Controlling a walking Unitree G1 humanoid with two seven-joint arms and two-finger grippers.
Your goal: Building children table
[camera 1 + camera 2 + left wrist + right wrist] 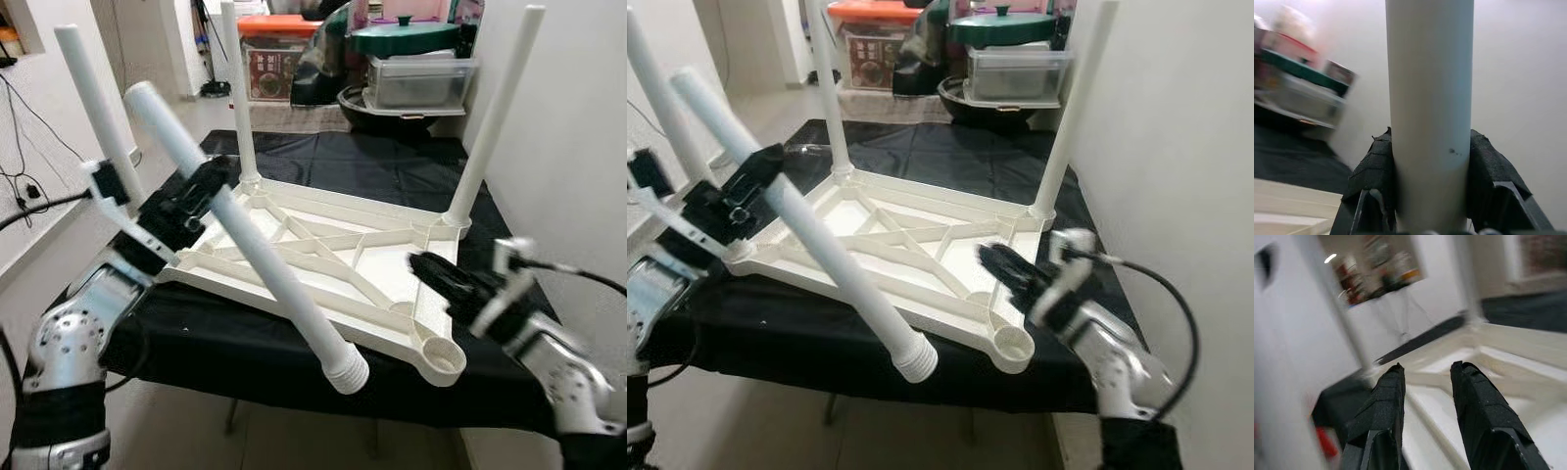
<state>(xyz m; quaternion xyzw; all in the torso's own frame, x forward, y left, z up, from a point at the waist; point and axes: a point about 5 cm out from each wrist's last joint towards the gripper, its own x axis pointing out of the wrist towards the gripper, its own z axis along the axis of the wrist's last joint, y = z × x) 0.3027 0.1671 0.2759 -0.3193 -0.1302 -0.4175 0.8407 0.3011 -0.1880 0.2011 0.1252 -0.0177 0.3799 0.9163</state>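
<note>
Nearest to me is the ribbed end of the loose leg [257, 255], hanging out past the front edge of the work table [235, 352] and pointing at the floor. The left gripper [201, 196] has that leg clamped around its middle, the black fingers [1374, 171] pressed to either side of the white tube, and holds it slanted across the upturned table top [323, 259].

To the right of the ribbed tip sits the empty corner socket [443, 360], at the near right corner of the top. This looks like the last of four legs (three already stand upright in their corners), so the step in hand is getting this one seated.

The right gripper [441, 279] hovers low over the ribbed underside just behind that socket, its jaws narrowly parted with nothing between them. I can't tell whether it touches the plastic.

The next move, as I judge it, calls for swinging the leg toward vertical, bringing the ribbed end over the open socket and pressing or twisting it in, with the right gripper steadying the top.

Further back the two far legs [495, 117] rise from their corners, with storage boxes [416, 78] beyond them.
</note>
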